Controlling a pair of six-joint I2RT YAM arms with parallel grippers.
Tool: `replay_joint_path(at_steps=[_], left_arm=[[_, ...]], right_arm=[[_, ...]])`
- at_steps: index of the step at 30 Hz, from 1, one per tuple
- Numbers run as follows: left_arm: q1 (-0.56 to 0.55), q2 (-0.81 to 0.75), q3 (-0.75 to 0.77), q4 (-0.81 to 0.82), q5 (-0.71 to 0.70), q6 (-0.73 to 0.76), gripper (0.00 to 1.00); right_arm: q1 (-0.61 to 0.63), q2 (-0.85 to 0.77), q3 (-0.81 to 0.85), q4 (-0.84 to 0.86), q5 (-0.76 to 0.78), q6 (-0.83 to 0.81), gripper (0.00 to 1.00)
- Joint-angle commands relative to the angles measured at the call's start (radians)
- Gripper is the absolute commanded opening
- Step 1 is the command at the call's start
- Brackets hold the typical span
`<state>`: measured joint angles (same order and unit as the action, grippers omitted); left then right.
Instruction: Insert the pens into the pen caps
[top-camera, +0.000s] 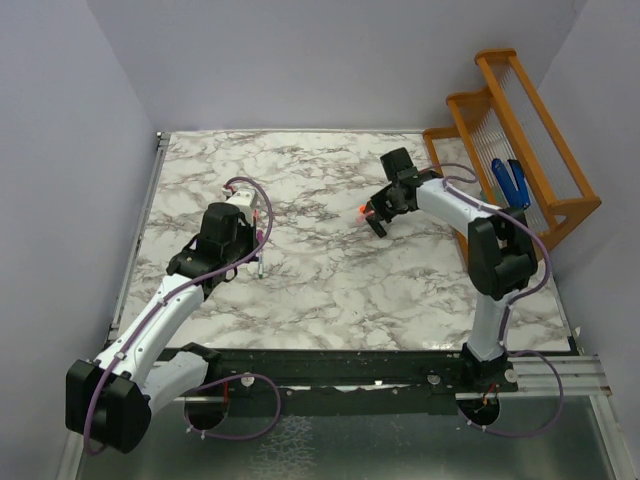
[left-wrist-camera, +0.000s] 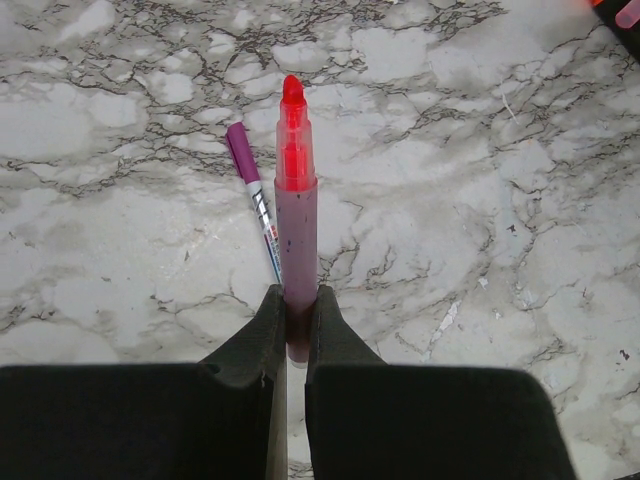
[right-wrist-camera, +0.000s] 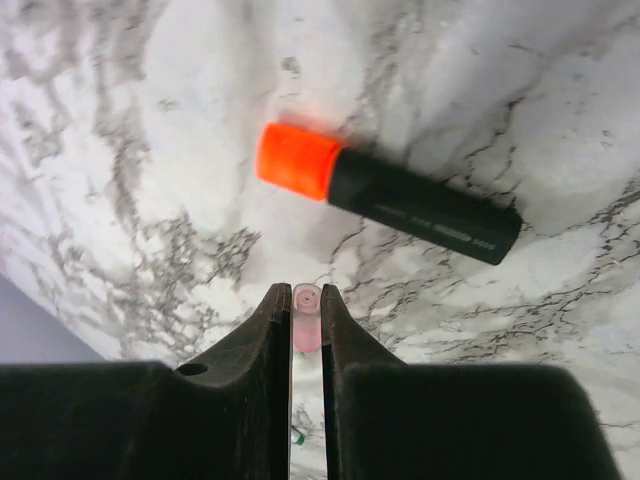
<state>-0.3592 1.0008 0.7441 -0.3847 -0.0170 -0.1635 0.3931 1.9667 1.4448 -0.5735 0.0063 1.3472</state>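
The marble table (top-camera: 330, 285) is spreading under both arms, an orange rack (top-camera: 520, 150) standing at its two o'clock edge. The left gripper (left-wrist-camera: 297, 312) is clamping a pink pen (left-wrist-camera: 297, 225), a purple-capped pen (left-wrist-camera: 256, 200) lying at its eleven o'clock. The right gripper (right-wrist-camera: 306, 300) is pinching a small pink cap (right-wrist-camera: 306, 322), a black marker (right-wrist-camera: 420, 205) lying at one o'clock.

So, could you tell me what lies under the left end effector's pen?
A slim purple-ended pen lies on the table; its lower end is hidden behind the held pen.
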Motion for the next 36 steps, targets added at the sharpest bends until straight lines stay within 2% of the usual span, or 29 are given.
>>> replay_joint_path(at_steps=[1, 7, 11, 15, 19, 23, 26, 30, 36], left_arm=[[0.005, -0.022, 0.014, 0.002, -0.008, -0.001, 0.00], [0.005, -0.035, 0.017, 0.025, 0.066, 0.022, 0.00], [0.004, -0.028, 0.021, 0.092, 0.215, 0.050, 0.00], [-0.001, 0.009, 0.034, 0.150, 0.357, 0.068, 0.00], [-0.008, 0.033, 0.036, 0.179, 0.468, 0.074, 0.00], [-0.016, 0.041, 0.026, 0.212, 0.575, 0.066, 0.00], [-0.025, 0.059, 0.026, 0.225, 0.633, 0.062, 0.00], [-0.035, 0.065, 0.025, 0.235, 0.675, 0.059, 0.00], [-0.041, 0.046, 0.017, 0.240, 0.671, 0.056, 0.00]], right_arm=[[0.006, -0.117, -0.060, 0.143, 0.031, -0.200, 0.00], [0.006, -0.271, -0.171, 0.376, 0.001, -0.503, 0.00], [0.006, -0.381, -0.255, 0.615, -0.124, -0.674, 0.00], [0.006, -0.463, -0.314, 0.780, -0.288, -0.776, 0.00], [0.007, -0.494, -0.345, 0.893, -0.482, -0.796, 0.00], [0.012, -0.509, -0.402, 1.056, -0.603, -0.729, 0.00], [0.040, -0.507, -0.404, 1.105, -0.647, -0.722, 0.00], [0.103, -0.491, -0.365, 1.068, -0.652, -0.761, 0.01], [0.164, -0.471, -0.337, 1.075, -0.652, -0.768, 0.01]])
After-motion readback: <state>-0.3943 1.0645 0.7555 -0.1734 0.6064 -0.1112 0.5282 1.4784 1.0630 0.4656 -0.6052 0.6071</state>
